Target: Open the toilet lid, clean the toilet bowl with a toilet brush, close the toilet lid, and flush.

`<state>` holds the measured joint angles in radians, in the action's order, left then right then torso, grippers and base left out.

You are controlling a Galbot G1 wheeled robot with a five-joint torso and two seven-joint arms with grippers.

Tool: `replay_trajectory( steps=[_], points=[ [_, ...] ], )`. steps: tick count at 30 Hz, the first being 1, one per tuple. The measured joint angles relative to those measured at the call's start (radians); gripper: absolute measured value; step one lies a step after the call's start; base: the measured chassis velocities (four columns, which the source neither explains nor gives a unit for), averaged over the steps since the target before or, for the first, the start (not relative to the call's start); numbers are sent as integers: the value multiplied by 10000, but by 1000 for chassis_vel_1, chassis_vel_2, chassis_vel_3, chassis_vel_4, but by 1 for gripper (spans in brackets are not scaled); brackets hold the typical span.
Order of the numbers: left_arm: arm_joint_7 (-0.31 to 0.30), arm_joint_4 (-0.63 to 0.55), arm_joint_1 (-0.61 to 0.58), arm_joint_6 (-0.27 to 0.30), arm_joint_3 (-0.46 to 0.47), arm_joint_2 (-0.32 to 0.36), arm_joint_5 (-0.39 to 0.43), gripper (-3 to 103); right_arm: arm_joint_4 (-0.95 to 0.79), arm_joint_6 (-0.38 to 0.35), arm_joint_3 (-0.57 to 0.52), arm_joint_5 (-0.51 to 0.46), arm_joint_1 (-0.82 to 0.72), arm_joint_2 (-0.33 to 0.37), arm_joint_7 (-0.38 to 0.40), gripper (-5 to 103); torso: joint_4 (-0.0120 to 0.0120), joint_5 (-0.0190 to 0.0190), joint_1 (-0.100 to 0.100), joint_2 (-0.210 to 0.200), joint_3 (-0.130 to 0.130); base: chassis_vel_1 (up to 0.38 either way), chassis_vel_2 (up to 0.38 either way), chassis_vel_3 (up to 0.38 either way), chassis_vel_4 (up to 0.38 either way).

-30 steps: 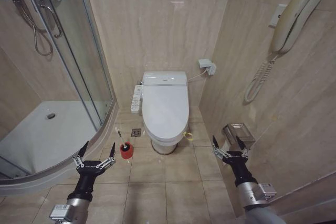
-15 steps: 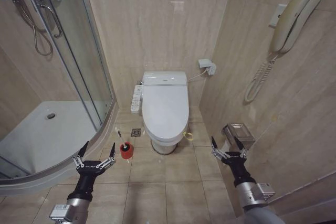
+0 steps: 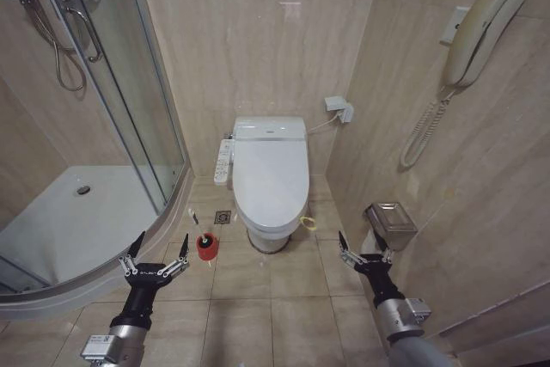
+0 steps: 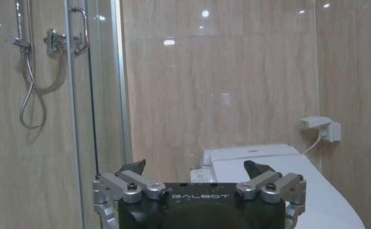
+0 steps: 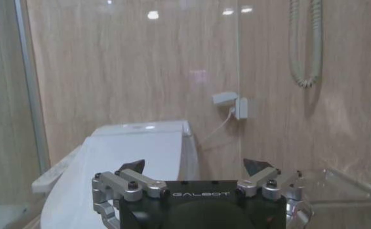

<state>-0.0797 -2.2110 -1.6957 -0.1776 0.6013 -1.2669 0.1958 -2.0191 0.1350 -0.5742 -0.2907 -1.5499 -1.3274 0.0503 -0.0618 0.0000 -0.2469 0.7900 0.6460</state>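
The toilet lid (image 3: 271,174) is glossy white and lies shut over the toilet bowl (image 3: 266,238), which stands against the back wall. The toilet brush (image 3: 198,228), a thin white stick in a small red holder, stands on the floor to the left of the bowl. My left gripper (image 3: 161,243) hovers open just in front and to the left of the brush. My right gripper (image 3: 363,245) is open too, low on the right of the bowl near the side wall. The left wrist view has the left gripper (image 4: 195,167) before the lid (image 4: 300,191). The right wrist view has the right gripper (image 5: 195,165) before the lid (image 5: 131,150).
A glass shower enclosure (image 3: 129,83) with a white curved tray (image 3: 77,221) fills the left side. On the right wall hang a phone handset (image 3: 477,36) and a metal paper holder (image 3: 391,221). A floor drain (image 3: 223,217) lies beside the bowl. Tiled floor stretches in front.
My right gripper has shifted left and slightly lower, away from the right wall. The left arm, lid and brush have not moved.
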Motion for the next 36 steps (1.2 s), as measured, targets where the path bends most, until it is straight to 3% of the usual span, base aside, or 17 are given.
replay_trajectory(
  steps=[7,12,23,36],
  points=[
    [0,0,0,0,0,0,0,100,18,591,-87,43,-1,62,39,100,0,0,0,0,0,0,0,0,0],
    [0,0,0,0,0,0,0,100,-278,241,-182,52,-183,28,7,100,-3,0,0,0,0,0,0,0,0],
    [0,0,-1,0,0,0,0,100,-486,294,-182,41,-328,-52,-158,100,0,0,3,1,-1,-21,15,18,-16],
    [0,0,0,0,-1,0,0,100,-407,458,-155,38,-396,-81,-169,100,-3,-1,-3,-1,2,-184,195,185,-199]
  ],
)
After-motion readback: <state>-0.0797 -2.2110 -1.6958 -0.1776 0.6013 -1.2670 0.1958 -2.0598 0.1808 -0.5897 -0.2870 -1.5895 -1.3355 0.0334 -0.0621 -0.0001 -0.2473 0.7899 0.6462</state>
